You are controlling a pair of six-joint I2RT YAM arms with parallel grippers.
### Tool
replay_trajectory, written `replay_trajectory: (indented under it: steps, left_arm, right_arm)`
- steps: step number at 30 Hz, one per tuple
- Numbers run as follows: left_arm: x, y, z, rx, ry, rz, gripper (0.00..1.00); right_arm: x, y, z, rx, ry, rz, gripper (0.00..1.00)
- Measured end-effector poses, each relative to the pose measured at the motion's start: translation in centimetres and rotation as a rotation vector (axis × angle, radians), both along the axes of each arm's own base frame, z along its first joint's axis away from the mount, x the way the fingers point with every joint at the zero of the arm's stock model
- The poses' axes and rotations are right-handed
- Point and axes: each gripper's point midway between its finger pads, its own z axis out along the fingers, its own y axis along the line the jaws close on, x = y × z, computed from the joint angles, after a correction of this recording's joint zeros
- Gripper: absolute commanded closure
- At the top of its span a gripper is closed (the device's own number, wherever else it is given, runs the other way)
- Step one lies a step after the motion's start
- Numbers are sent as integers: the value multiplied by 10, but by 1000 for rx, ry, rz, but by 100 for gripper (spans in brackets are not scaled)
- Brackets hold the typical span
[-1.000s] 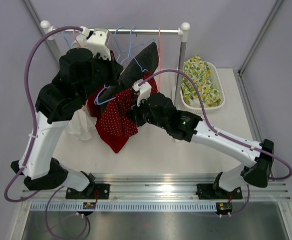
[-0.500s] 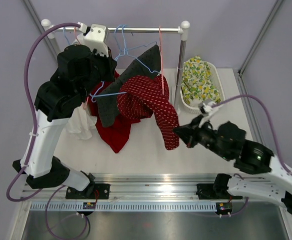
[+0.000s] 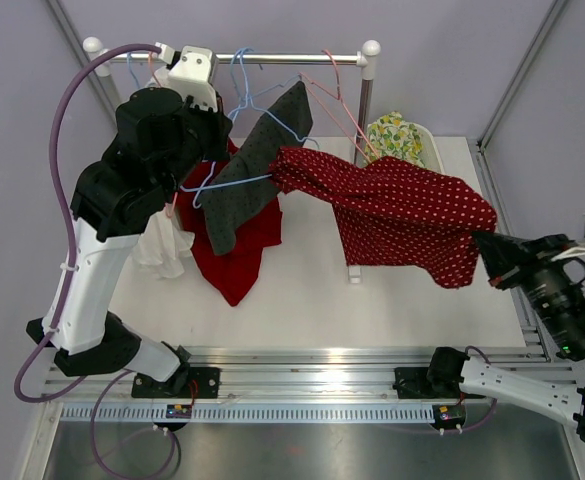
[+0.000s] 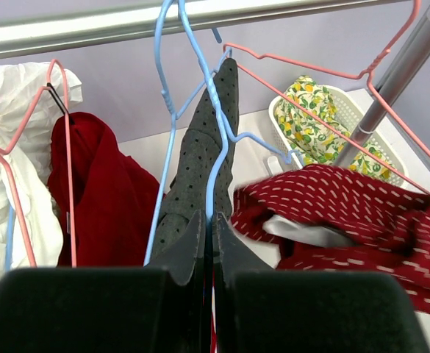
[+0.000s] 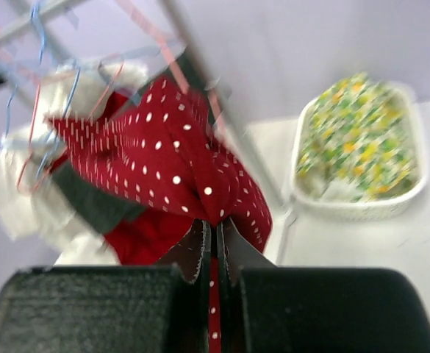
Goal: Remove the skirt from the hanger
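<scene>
Right gripper [image 5: 215, 234] is pinched fully shut on a fold of the red dotted skirt [image 3: 392, 215], far out to the right of the table; left gripper [image 4: 209, 220] is clamped tight on the wire of the blue hanger [image 4: 209, 184] up near the rail [image 3: 272, 62]. The skirt is stretched in the air between them, its left end bunched at the hanger's arm, so I judge it not free yet.

Risks as I see them:
- the bunched end may be caught on the hanger's tip; more pull could drag the wire through my left fingers or swing the hanger off the rail
- the grey garment [image 3: 257, 160] sits on another blue hanger just behind and could slide off with it
- the pink hanger [image 4: 325, 68] lies just above the skirt and could snag it
- my right hold is only a thin fold; it could slip out under tension
- the skirt hangs over the basket [image 5: 347, 208] and could sweep it when it drops

Views:
- the top camera alone gives the full span, both ends and the overlap with the basket
- the left wrist alone shows the closed jaws on the wire and something white tucked inside the bunched cloth; I cannot tell what
- the right wrist is blurred but is the only one showing cloth actually between the right fingers
</scene>
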Motion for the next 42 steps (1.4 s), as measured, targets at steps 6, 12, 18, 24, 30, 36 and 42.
replay_trajectory:
  steps: [6,12,18,24,30,36,42]
  left_arm:
    - [1,4,-5,20,4,15,100]
    - [1,9,-13,26,11,27,100]
    - [-3,7,-15,3,5,7,100]
    - [-9,5,-19,-24,-1,-16,100]
    - [-9,2,-23,-34,-7,-29,100]
    - [-7,-3,-27,-38,-7,-41,100]
    - [1,-14,-38,-59,8,-55,100]
  right_arm:
    - [10,-44,51,23,-131,-202,100]
    - [45,-3,88,-138,-183,-309,100]
    - [98,80,102,-395,-221,-325,100]
    - [168,34,117,-487,-189,-502,100]
    - [221,-30,131,-434,-186,-645,100]
    - [302,-35,98,-368,-130,-583,100]
    - [366,1,-13,-336,23,-405,100]
